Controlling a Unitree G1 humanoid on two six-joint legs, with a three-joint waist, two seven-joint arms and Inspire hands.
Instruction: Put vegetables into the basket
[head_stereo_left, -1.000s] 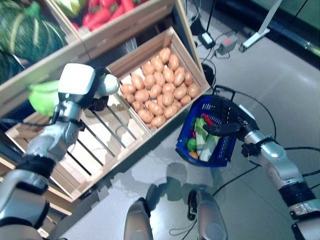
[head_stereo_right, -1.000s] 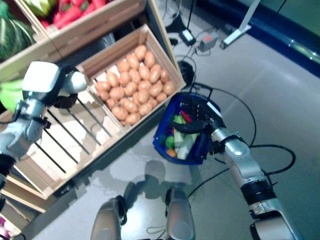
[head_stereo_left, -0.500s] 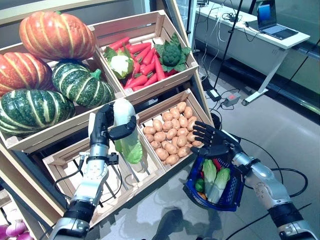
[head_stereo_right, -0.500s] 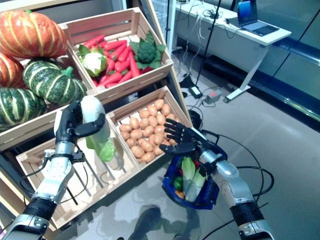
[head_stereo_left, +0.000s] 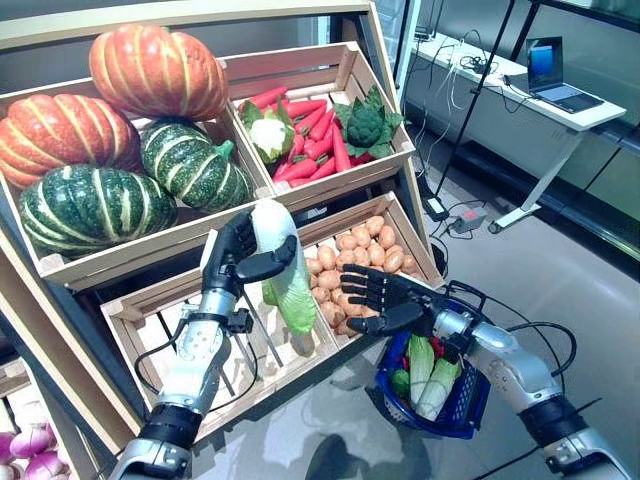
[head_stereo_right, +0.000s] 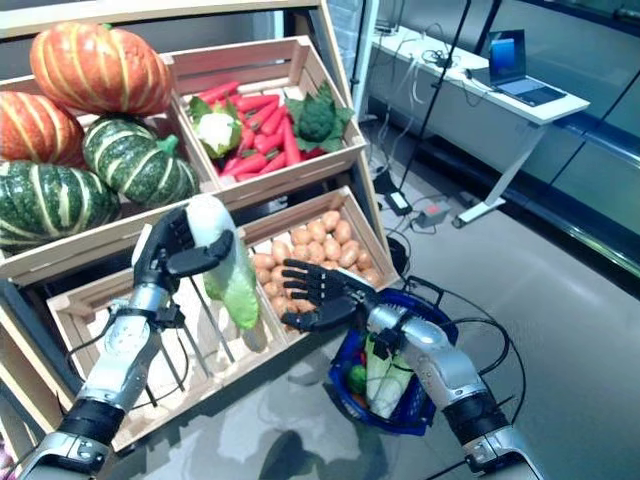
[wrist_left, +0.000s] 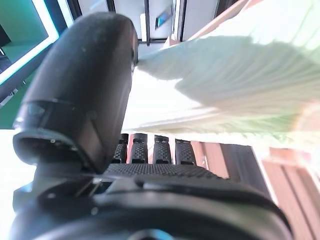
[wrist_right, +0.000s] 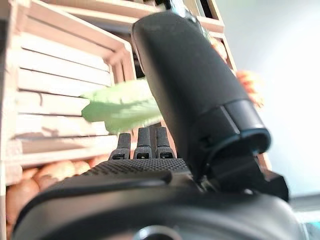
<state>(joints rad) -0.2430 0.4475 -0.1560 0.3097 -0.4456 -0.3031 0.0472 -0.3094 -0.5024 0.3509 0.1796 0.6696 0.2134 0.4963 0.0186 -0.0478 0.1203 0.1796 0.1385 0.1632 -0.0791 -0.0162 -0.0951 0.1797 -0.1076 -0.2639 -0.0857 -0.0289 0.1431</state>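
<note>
My left hand (head_stereo_left: 234, 258) is shut on a long pale-green napa cabbage (head_stereo_left: 283, 268), holding it upright over the slatted crate (head_stereo_left: 190, 330). The left wrist view shows its leaves (wrist_left: 230, 75) pressed between the thumb and the fingers. My right hand (head_stereo_left: 396, 302) is open with its fingers spread, just right of the cabbage's lower end and apart from it. The leaf tip (wrist_right: 119, 107) shows past that hand in the right wrist view. A blue basket (head_stereo_left: 468, 400) stands on the floor below my right wrist, holding cabbages (head_stereo_left: 425, 365) and other vegetables.
Wooden crates on a sloping stand hold pumpkins (head_stereo_left: 150, 70), carrots with cauliflower and broccoli (head_stereo_left: 315, 125), and potatoes (head_stereo_left: 365, 250). A desk with a laptop (head_stereo_left: 555, 80) stands at the back right. Cables lie on the floor beside the stand.
The camera has lifted from looking down to facing the stand. My left hand lifted the cabbage, and my right hand reached left towards it.
</note>
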